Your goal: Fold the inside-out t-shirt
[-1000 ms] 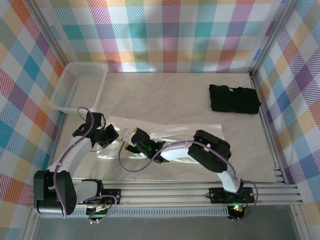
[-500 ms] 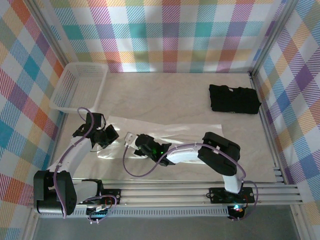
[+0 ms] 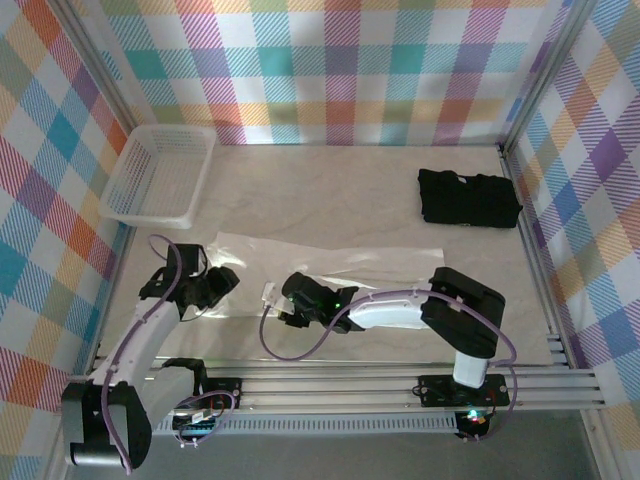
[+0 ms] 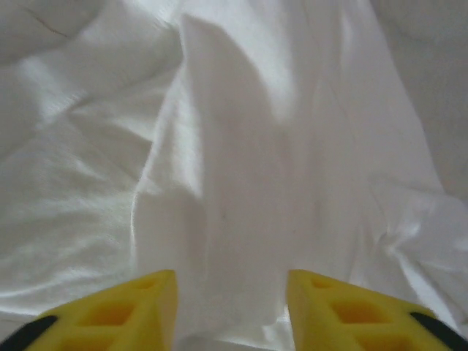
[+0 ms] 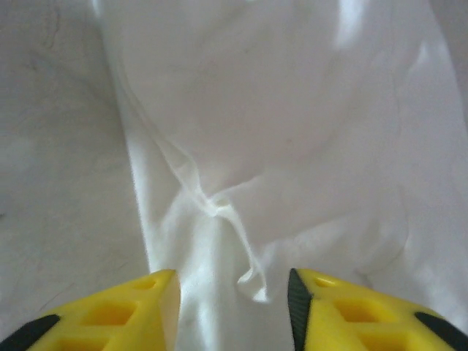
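The inside-out t-shirt [image 3: 370, 262] lies spread as a flat white sheet across the near middle of the table. My left gripper [image 3: 224, 281] is at its left end. In the left wrist view the gripper [image 4: 232, 292] is open, its yellow fingers [image 4: 139, 307] apart over smooth folds of the cloth [image 4: 241, 168]. My right gripper [image 3: 273, 297] sits low on the shirt's near left part, pointing left. In the right wrist view it [image 5: 234, 289] is open too, with a thin raised wrinkle of cloth [image 5: 241, 256] lying loose between the fingertips.
A white basket [image 3: 126, 180] stands at the back left by the wall. A black folded garment [image 3: 468, 197] lies at the back right. Checked walls close in three sides, and a metal rail [image 3: 400, 380] runs along the near edge.
Both arms have drawn back toward the near edge. The left gripper has opened from shut. The right gripper closed briefly and has opened again, leaving a pinched wrinkle.
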You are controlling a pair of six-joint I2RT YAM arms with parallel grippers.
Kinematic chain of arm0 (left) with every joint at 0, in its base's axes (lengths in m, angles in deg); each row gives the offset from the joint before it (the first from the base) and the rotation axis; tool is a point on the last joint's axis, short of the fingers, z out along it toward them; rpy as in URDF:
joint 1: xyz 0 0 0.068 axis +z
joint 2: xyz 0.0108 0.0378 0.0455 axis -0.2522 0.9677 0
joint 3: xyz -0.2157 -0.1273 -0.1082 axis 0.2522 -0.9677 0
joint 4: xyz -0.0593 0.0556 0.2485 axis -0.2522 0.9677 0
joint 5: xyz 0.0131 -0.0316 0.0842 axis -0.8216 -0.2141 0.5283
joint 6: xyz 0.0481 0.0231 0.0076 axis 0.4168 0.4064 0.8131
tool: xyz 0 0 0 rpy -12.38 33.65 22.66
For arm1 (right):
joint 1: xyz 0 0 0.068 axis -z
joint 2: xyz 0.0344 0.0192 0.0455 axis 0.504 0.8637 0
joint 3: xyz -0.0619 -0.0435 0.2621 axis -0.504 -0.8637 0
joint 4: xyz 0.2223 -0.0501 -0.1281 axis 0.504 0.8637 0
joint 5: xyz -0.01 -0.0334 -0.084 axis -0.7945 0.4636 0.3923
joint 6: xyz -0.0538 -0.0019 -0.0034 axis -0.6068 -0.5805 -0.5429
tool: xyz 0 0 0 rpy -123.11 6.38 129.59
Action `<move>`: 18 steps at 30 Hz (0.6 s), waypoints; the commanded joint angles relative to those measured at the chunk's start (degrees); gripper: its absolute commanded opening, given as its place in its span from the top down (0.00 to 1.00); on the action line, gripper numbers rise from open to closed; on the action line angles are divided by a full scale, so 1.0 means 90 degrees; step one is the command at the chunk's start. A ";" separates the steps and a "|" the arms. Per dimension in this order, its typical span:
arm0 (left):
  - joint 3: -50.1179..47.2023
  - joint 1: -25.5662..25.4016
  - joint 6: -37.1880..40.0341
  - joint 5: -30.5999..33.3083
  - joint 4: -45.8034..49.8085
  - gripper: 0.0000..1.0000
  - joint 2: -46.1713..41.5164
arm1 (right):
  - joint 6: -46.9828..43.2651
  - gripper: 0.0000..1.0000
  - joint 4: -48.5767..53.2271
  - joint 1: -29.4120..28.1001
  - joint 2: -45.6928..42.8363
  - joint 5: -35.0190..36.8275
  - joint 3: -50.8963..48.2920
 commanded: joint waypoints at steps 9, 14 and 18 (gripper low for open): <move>0.0439 -0.0205 -0.0008 0.0315 -0.0891 0.50 0.0259 | 0.1892 0.58 -0.0563 0.0733 -0.0338 -0.1886 0.0004; 0.0638 -0.0171 0.0152 0.1613 -0.0995 0.40 0.0577 | 0.2597 0.69 -0.0482 0.0942 0.0618 -0.2098 0.0548; 0.0589 -0.0075 0.0178 0.2103 -0.1437 0.30 0.0825 | 0.2772 0.76 -0.0113 0.0988 0.1183 -0.2214 0.0778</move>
